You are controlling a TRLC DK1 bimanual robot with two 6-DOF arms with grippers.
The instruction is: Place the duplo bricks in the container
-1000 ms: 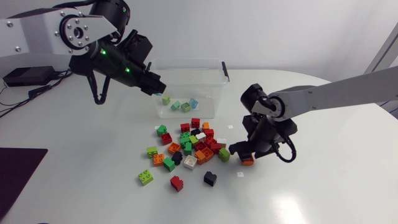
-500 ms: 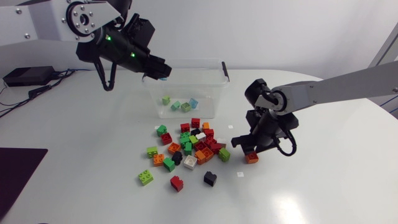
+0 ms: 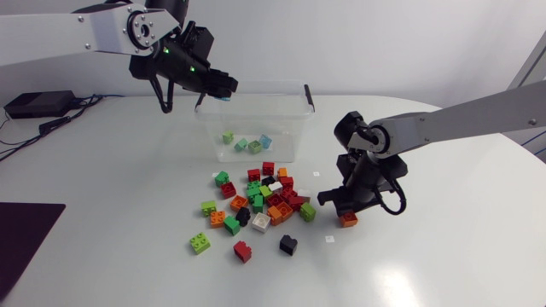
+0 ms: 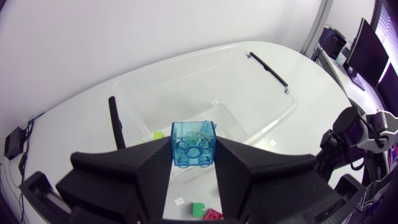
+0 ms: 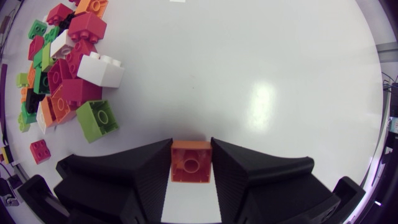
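The left arm enters from the upper left of the head view, and the left gripper (image 3: 224,87) hangs over the upper-left rim of the clear container (image 3: 294,121) at top centre. Its fingers are closed on a translucent blue brick (image 4: 193,144). In the left wrist view, both fingers press against the brick's sides, and the open container (image 4: 261,93) lies ahead of and beneath them. A few pale green and light blue bricks (image 3: 247,143) already lie on the container's floor. The right arm comes in from the right edge, and the right gripper (image 3: 341,210) is down at the white table (image 3: 444,256), right of centre. It is narrowed around an orange brick (image 3: 346,219), and the right wrist view shows that orange brick (image 5: 191,163) hollow underside up, touched by a finger on either side. Whether it rests on the table cannot be told. The pile of bricks (image 3: 260,198), in red, green, orange, white and black, is just below the container. Near the pile, toward the lower centre, a lime brick (image 3: 200,243), a red brick (image 3: 243,251) and a black brick (image 3: 288,245) lie loose.
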